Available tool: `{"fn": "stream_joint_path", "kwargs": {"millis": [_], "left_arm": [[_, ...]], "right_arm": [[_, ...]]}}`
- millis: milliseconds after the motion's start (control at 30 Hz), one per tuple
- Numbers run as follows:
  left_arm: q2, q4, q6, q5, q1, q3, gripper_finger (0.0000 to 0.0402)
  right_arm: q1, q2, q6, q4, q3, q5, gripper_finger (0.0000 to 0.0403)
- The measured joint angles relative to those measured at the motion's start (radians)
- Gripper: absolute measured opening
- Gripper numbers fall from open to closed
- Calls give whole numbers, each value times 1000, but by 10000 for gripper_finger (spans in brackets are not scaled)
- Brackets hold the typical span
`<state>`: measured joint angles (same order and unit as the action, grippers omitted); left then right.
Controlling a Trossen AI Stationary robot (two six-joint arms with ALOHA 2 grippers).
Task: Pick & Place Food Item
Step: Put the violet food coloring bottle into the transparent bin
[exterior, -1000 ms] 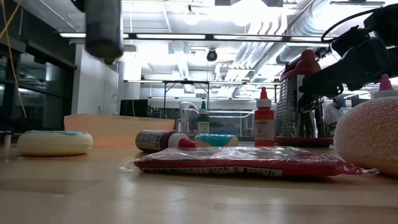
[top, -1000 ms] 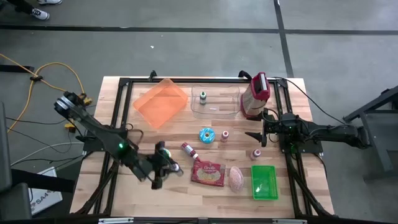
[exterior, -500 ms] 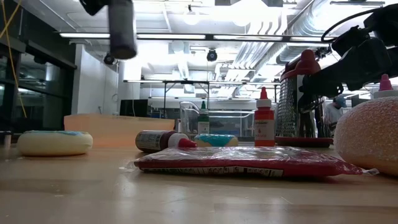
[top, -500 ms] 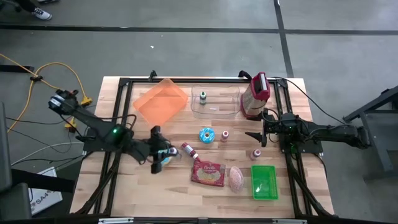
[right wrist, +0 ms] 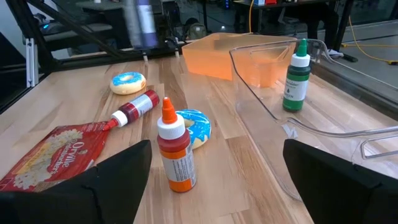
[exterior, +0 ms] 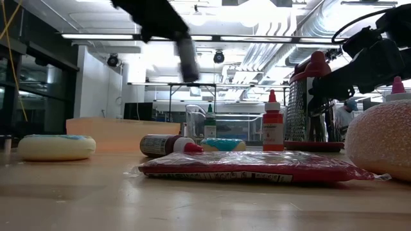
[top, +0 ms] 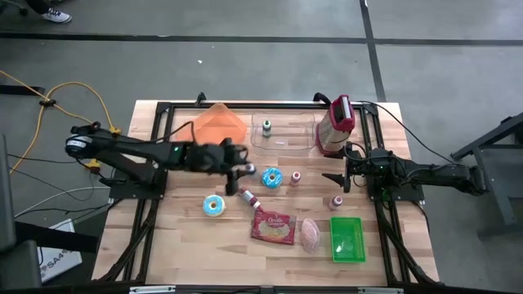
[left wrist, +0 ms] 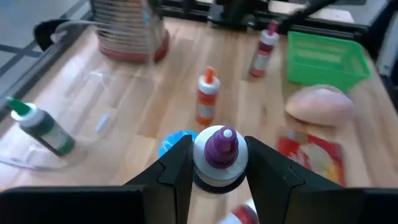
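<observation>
We see the left tool (top: 242,169) clamped on a purple-capped bottle (left wrist: 217,155), lifted above the tabletop (top: 237,245) beside the blue donut (top: 272,177). Right tool (top: 335,180) spread wide, empty, waiting near the grater (top: 337,122).

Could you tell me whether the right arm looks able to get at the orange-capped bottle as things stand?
Probably yes. The right gripper is open and empty, and the orange-capped bottle stands upright just ahead of it on bare table, apart from the blue donut behind it.
</observation>
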<state>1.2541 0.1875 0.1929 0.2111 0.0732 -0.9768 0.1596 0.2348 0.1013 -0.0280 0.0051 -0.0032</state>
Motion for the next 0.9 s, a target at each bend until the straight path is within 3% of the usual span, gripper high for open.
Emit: {"fn": "stream_joint_path", "kwargs": {"millis": [367,733,900], "left_arm": [[163,-57,-77,-199,-282,-106,116],[368,82,-201,-279,-414,-419,118],[421,128,-223,-333,-462,-482,121]], "right_arm": [[0,0,0,-2,0,0,353],[0,0,0,-2,0,0,353],[0,0,0,-2,0,0,353]]}}
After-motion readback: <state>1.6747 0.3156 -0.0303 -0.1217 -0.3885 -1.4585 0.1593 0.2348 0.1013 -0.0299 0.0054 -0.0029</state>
